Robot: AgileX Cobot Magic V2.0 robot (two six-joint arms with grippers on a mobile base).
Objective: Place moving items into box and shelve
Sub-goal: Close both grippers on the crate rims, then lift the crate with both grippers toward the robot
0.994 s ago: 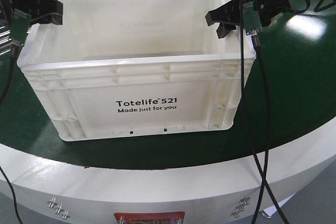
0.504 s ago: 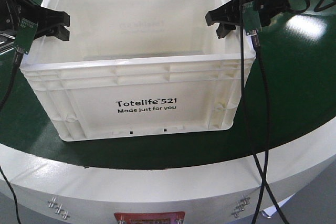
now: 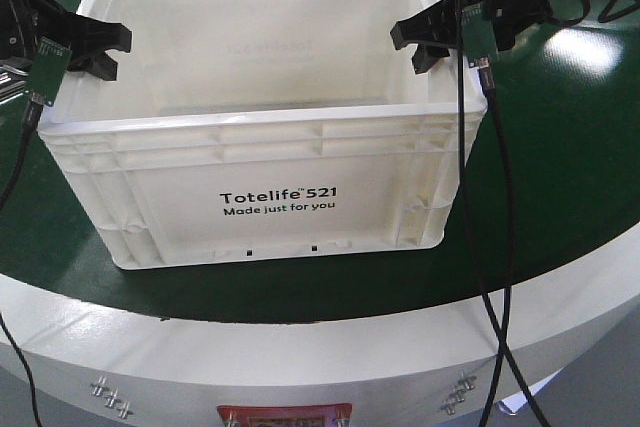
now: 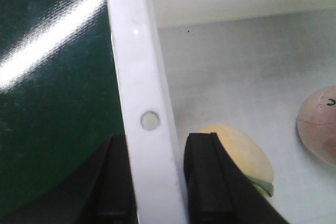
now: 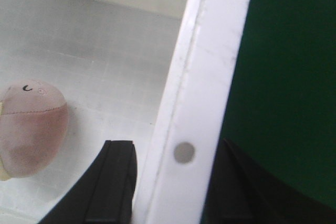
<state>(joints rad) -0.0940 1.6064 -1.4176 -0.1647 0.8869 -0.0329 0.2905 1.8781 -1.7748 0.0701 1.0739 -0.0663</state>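
1. Two soft, round balls are lying apart on the box floor: a dusty pink ball (image 5: 31, 129) and a cream-yellow ball (image 4: 239, 156).
2. Reading "Totelife 521 Made just for you" in black, the ribbed white plastic box (image 3: 270, 137) is sitting on the glossy green table (image 3: 560, 197).
3. Straddling the box's left rim, the left hand (image 3: 95, 47) is pinching it between narrowly parted fingers.
4. Likewise, the right hand (image 3: 425, 42) is clamping the right rim.

Your surface (image 3: 575, 187) is round, glossy dark green on top, with a white band along its edge. The white box (image 3: 270, 162) stands upright directly on it, printed side facing your front camera, green showing on both sides.
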